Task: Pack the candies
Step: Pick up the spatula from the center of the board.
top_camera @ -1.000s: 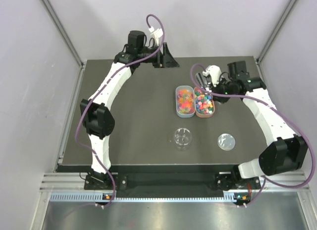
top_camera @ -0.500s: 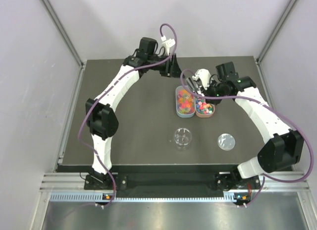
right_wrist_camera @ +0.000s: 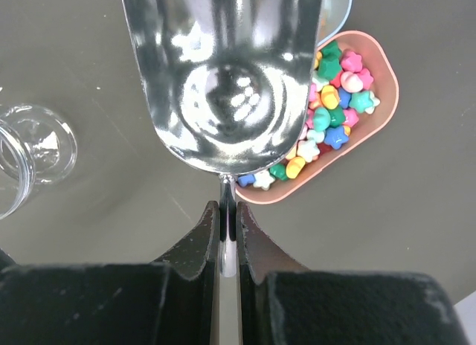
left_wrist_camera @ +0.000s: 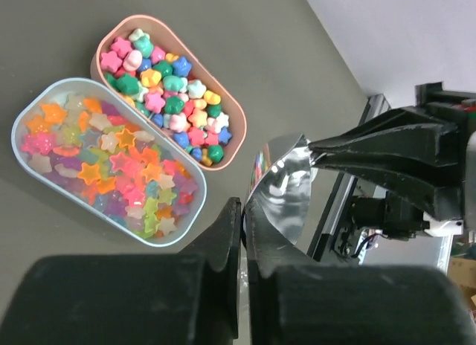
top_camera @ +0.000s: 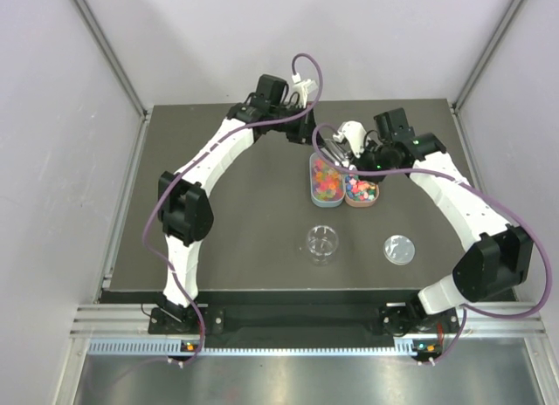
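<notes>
The left gripper [left_wrist_camera: 243,211] is hanging over the table with its jaws together, gripping the scoop's rim. Two trays are lying side by side: the blue tray [left_wrist_camera: 14,133] is holding translucent star candies [left_wrist_camera: 111,159], the pink tray [left_wrist_camera: 141,18] opaque ones, too many to count. One scoop [right_wrist_camera: 223,70] is hovering over the pink tray, hiding part of it. The right gripper [right_wrist_camera: 223,215] is clamping the scoop's thin handle. Nearer the bases, one cup [top_camera: 322,243] and one lid [top_camera: 400,248] are resting apart. The right wrist view is cutting the cup off.
</notes>
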Robot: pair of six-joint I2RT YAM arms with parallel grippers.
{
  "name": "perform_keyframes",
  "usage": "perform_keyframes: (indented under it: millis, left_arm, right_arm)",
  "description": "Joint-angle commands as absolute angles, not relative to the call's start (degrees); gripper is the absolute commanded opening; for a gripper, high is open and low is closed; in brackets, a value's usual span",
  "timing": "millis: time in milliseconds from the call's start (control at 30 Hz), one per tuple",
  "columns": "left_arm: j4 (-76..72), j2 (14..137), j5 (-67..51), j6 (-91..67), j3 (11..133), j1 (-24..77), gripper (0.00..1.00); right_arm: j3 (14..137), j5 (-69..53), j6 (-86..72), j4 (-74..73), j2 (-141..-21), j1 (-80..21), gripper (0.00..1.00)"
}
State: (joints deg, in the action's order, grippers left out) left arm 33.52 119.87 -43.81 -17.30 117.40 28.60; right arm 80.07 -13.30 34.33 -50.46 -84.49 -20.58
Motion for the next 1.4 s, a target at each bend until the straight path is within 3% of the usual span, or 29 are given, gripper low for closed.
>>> perform_keyframes:
  millis: [0, 333, 433, 600, 800, 867, 900, 1033, 1133, 1367]
  left_arm:
    - [33.5, 119.6, -43.0, -15.4, 116.4, 28.8, 0.0]
    - [32.4, 121.7, -49.6, -14.8, 115.7, 28.3, 0.0]
    - [28.6, 122.3, -56.8, -18.4, 113.8, 26.9, 0.0]
    - [3.4, 122.2, -72.2, -40.3, 104.2, 23.2, 0.0]
    - [-16.3, 122.1, -78.6, -55.8, 100.2, 21.8, 0.0]
    - [-18.5, 122.0, -79.6, -58.4, 99.4, 21.8, 0.0]
    - [-19.2, 121.8, -80.1, -58.8, 99.4, 21.8, 0.0]
    - [-23.4, 121.3, -82.3, -63.4, 98.8, 20.7, 0.0]
    - [-23.3, 121.0, -83.2, -63.7, 98.4, 19.3, 0.0]
    - [-22.3, 120.8, -86.1, -65.3, 98.0, 17.8, 0.0]
  right_arm:
    - [84.3, -13.3, 33.5, -47.5, -81.7, -21.4, 0.0]
    - [86.0, -12.6, 30.4, -46.7, -74.2, -21.3, 0.0]
    - [86.7, -12.3, 29.6, -46.3, -72.9, -21.3, 0.0]
    - [86.2, -12.3, 28.6, -46.3, -71.1, -20.8, 0.0]
    - [81.6, -12.8, 27.2, -44.9, -68.6, -20.5, 0.0]
    - [81.5, -13.0, 26.0, -44.0, -68.5, -20.3, 0.09]
    - [82.3, -13.1, 25.8, -44.0, -68.5, -20.2, 0.32]
    - [83.7, -12.9, 24.2, -43.2, -67.3, -19.2, 0.61]
    - [83.1, -13.2, 23.0, -42.4, -65.2, -19.0, 0.67]
    - [76.4, -22.7, 17.2, -36.5, -60.2, -15.1, 0.67]
